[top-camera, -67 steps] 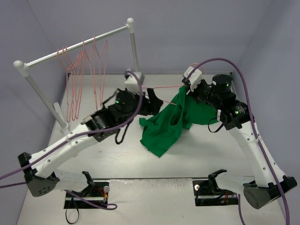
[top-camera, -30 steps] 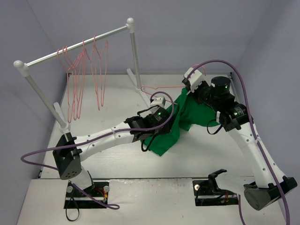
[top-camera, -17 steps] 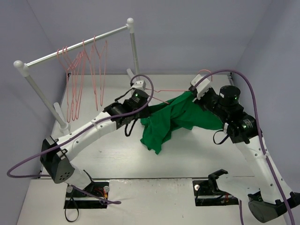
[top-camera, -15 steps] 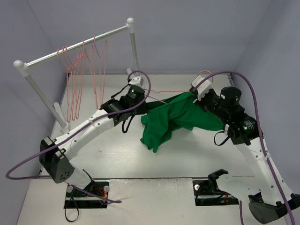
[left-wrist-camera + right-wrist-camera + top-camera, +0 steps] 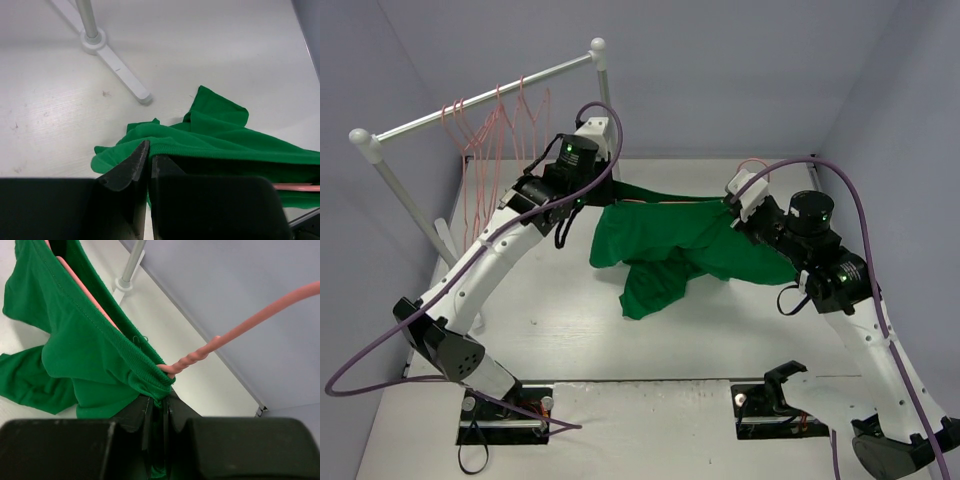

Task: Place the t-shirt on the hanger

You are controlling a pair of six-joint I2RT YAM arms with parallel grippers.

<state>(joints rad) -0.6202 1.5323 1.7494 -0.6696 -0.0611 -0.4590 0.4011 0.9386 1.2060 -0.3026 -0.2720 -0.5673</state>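
Note:
The bright green t-shirt [image 5: 660, 240] hangs stretched between my two grippers above the table, its lower part drooping to the tabletop. The pink hanger [image 5: 665, 201] runs inside it along the top edge, and its hook [image 5: 240, 330] sticks out of the collar. My left gripper [image 5: 598, 200] is shut on the t-shirt's ribbed hem [image 5: 200, 147] at the left end. The right gripper [image 5: 160, 402] is shut on the bunched collar fabric just below the hanger's twisted neck. A short piece of the hanger wire [image 5: 295, 186] shows under the fabric in the left wrist view.
A white rack bar [image 5: 480, 100] at the back left carries several more pink hangers [image 5: 490, 140]. Its right post [image 5: 605, 100] stands close behind my left wrist, with its foot [image 5: 117, 70] on the table. Grey walls close in the back and sides.
My left gripper has shut on the t-shirt's hem and moved down and back toward the rack, drawing the fabric out wide along the hanger. The right arm has shifted slightly right.

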